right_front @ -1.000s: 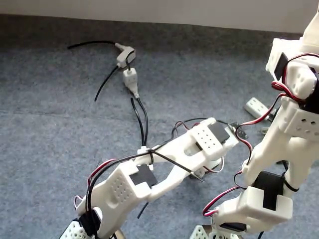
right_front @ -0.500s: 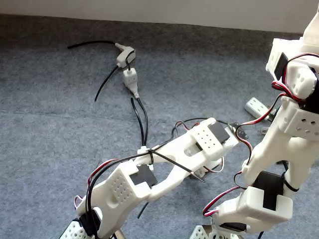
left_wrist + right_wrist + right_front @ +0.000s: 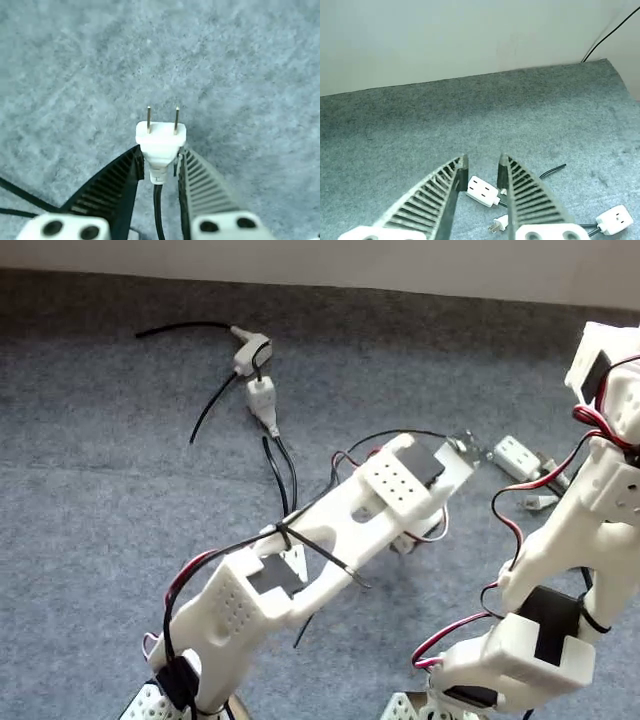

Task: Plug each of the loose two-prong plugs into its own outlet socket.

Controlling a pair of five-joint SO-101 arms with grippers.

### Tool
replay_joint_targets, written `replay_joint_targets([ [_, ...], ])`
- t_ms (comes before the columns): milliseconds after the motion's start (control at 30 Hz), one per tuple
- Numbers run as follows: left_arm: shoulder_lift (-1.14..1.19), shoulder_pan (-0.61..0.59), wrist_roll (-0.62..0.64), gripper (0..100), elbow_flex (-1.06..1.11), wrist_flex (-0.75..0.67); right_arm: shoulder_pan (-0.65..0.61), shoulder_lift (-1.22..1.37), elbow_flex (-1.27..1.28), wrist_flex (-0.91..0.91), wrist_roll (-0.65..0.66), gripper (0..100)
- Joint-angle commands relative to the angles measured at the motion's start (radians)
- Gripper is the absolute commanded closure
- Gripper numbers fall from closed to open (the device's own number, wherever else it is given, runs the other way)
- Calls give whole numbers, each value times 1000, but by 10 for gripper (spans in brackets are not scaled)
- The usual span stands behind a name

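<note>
My left gripper (image 3: 160,150) is shut on a white two-prong plug (image 3: 161,137), prongs pointing away over the carpet, its black cord running back between the fingers. In the high view this gripper (image 3: 466,448) sits just left of a white outlet socket (image 3: 517,456). A small loose plug (image 3: 541,502) lies nearer, close to the right arm. My right gripper (image 3: 483,160) hangs open above the carpet with nothing between its fingers. Below it lie an outlet socket (image 3: 482,191), a loose plug (image 3: 496,225) and a second socket (image 3: 615,220).
At the far left of the carpet a plug (image 3: 250,348) and a socket (image 3: 261,395) lie close together with black cords (image 3: 283,475) trailing toward the left arm. A pale wall (image 3: 400,260) borders the far edge. The right arm (image 3: 560,540) stands tall at the right.
The left arm has swung farther away and slightly to the left, carrying the plug up beside the outlet socket. The right arm has shifted slightly right.
</note>
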Motion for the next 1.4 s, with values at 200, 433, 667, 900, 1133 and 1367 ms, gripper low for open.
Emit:
replay_joint_targets([
  [200,-496,-110,184,995,128,69,5,1,-27,-41,-11,887],
  [433,-796,-179,184,995,611,-310,5,1,-25,-41,-11,887],
  [667,-1161,-182,186,995,1268,-1039,-41,1,-25,-31,-57,889],
  [900,-1334,-242,186,994,1759,-1804,-159,1,-25,18,-60,890],
  [1133,-1336,-237,299,994,1836,-1947,-305,-7,10,53,-18,994],
  [1367,-1336,-182,442,994,1770,-1942,-463,-10,145,53,60,991],
])
